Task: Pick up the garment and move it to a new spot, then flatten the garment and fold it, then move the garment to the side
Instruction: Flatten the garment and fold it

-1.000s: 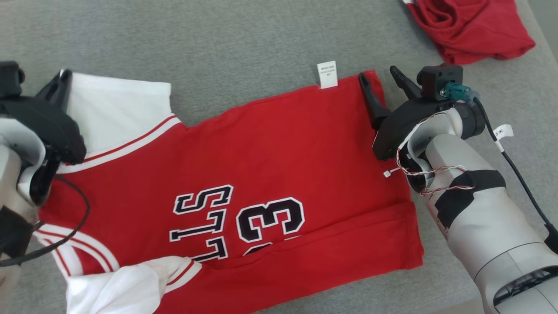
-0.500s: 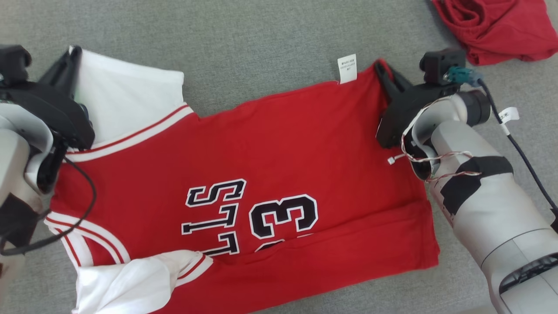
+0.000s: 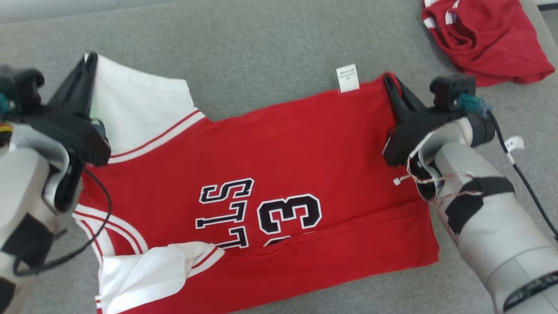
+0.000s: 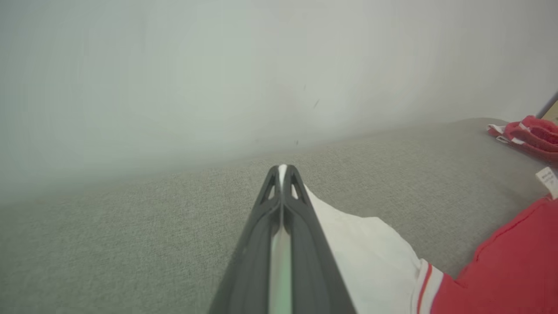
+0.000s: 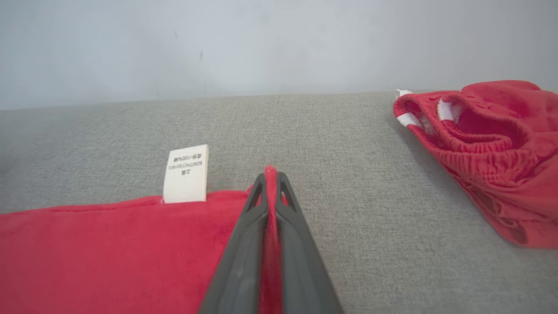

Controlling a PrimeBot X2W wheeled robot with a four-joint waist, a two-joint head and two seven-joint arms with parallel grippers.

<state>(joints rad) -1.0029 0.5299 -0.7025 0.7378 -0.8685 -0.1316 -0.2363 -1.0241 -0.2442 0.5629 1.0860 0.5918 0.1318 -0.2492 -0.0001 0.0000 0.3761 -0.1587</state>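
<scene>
On the grey cushion (image 3: 270, 48) the red jersey (image 3: 279, 148) lies spread flat, near edge folded over. Fabric judged light, limp, unlikely to slip; corners are the sound hold, though the span between should sag once raised. The left gripper (image 3: 89, 61) is pinched tight on the far-left white sleeve corner, the right gripper (image 3: 388, 80) likewise on the far-right red corner beside the care label (image 3: 347, 78)
</scene>
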